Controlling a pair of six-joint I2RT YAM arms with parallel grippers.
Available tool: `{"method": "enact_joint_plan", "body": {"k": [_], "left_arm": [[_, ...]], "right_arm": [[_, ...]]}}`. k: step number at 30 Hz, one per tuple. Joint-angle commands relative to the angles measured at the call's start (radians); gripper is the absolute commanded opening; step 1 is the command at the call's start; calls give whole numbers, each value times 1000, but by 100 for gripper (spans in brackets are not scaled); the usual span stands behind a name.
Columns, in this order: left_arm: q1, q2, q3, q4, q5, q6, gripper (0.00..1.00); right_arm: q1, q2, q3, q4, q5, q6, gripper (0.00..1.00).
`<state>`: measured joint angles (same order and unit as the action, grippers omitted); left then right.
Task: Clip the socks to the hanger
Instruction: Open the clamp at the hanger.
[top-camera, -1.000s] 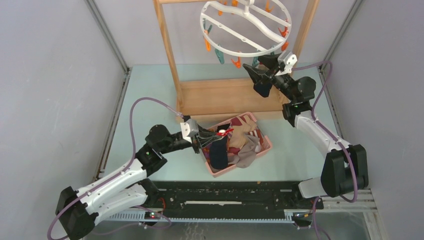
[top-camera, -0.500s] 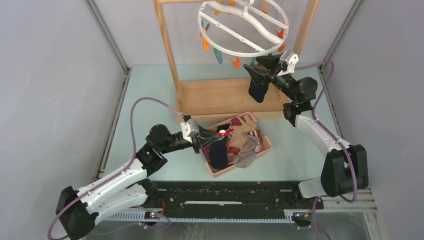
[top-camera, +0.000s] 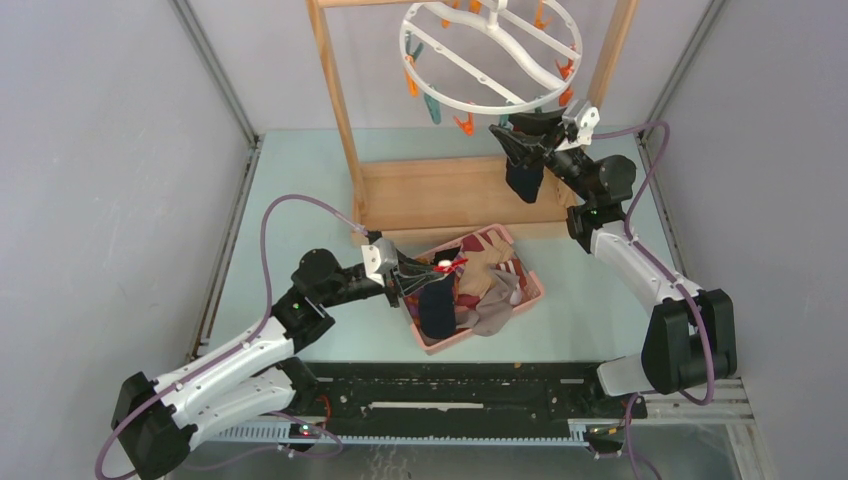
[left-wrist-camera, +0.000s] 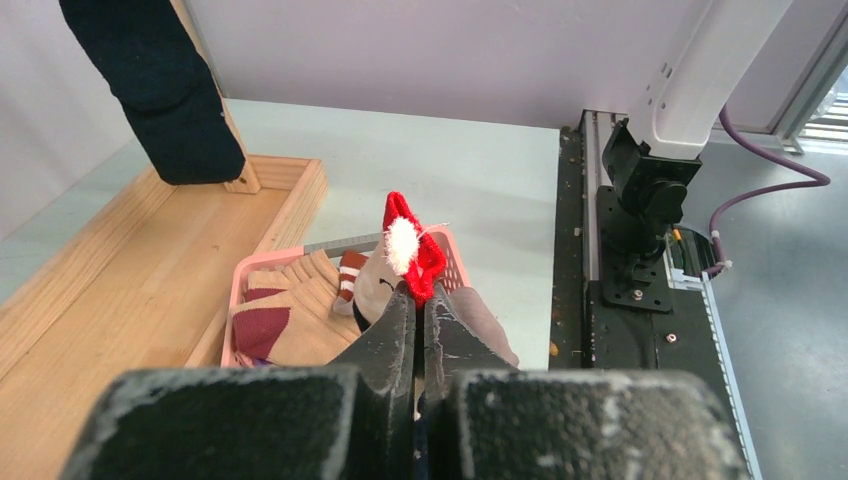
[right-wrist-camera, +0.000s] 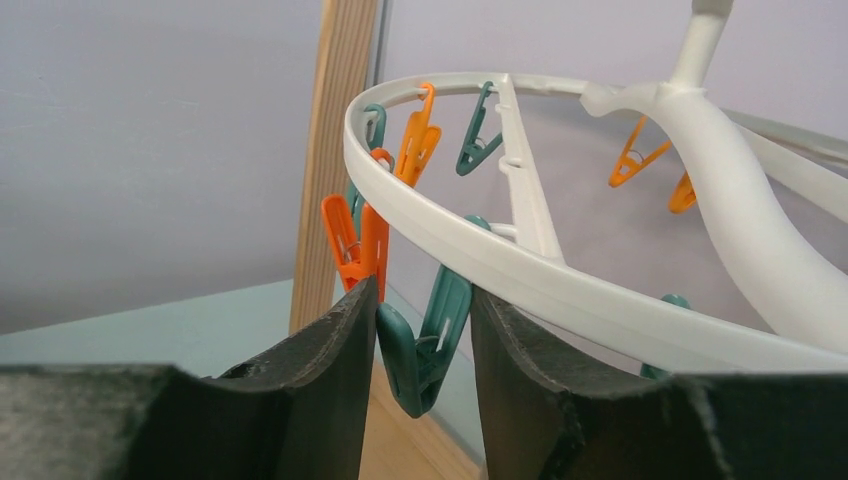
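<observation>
From the top external view, the hanger (top-camera: 404, 48) hangs tilted inside the wooden rack (top-camera: 335, 100) at the far end of the bench (top-camera: 300, 170). The right end effector (top-camera: 515, 140) is raised just under the near rim of the ring. A navy sock (top-camera: 523, 180) dangles right below it, and I cannot tell what holds that sock. The left end effector (top-camera: 412, 283) sits over the pink basket (top-camera: 440, 345) of socks, well apart from the hanger, with its fingers pressed together on a red-trimmed sock (top-camera: 450, 265).

In the left wrist view, the left end effector (left-wrist-camera: 418, 310) pinches the red-trimmed sock (left-wrist-camera: 410, 255) at its tips. The red fabric and a white pompom stand up above the pink basket (left-wrist-camera: 240, 290), which holds maroon-and-tan socks (left-wrist-camera: 290, 320). The navy sock (left-wrist-camera: 165, 100) hangs in the upper left, over the rack's wooden base.

In the right wrist view, the right end effector (right-wrist-camera: 420, 320) is partly spread around a teal clip (right-wrist-camera: 425, 340) hanging from the hanger (right-wrist-camera: 560, 290), with a finger against each side. An orange clip (right-wrist-camera: 360, 240) hangs just beside the left finger.
</observation>
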<state>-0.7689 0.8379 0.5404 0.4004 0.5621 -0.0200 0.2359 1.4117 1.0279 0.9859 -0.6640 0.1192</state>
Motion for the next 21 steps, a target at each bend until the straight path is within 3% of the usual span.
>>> {"method": "enact_joint_plan", "body": {"k": [1, 7, 17, 21], "left_arm": [[8, -8, 27, 24, 19, -6, 0], [8, -8, 27, 25, 21, -7, 0], [8, -10, 28, 23, 22, -11, 0], [8, -10, 29, 24, 24, -12, 0]], "right_arm": [[-6, -31, 16, 38, 14, 22, 45], [-1, -28, 16, 36, 22, 25, 40], [-3, -26, 25, 19, -36, 14, 59], [-4, -18, 33, 20, -74, 17, 61]]}}
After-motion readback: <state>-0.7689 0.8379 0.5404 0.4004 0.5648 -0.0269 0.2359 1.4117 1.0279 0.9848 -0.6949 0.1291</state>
